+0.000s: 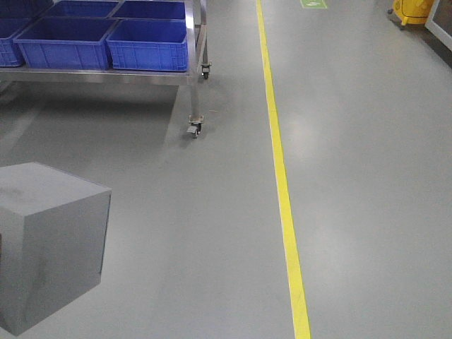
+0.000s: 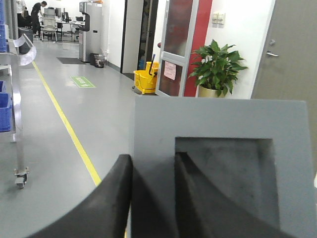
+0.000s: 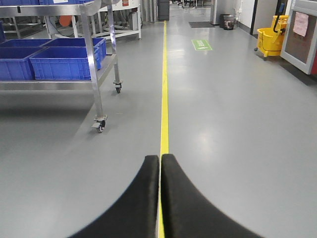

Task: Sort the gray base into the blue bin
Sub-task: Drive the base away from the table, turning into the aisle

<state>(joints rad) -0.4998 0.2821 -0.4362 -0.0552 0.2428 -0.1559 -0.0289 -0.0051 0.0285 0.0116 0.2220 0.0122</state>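
Observation:
The gray base [image 1: 53, 240] is a matte light-gray cube held above the floor at the lower left of the front view. In the left wrist view the gray base [image 2: 218, 119] fills the lower right, its dark square recess facing the camera. My left gripper [image 2: 153, 161] is shut on the base's left wall, one finger outside and one inside the recess. Several blue bins [image 1: 148, 46] sit on a cart shelf at the far left, also seen as blue bins [image 3: 64, 62] in the right wrist view. My right gripper [image 3: 160, 157] is shut and holds nothing.
The steel cart [image 1: 194, 78] stands on caster wheels [image 1: 194, 129]. A yellow floor line [image 1: 282, 191] runs ahead over the gray floor. A yellow mop bucket [image 2: 144, 82], a potted plant [image 2: 217, 69] and a gray door [image 2: 292, 49] line the right wall.

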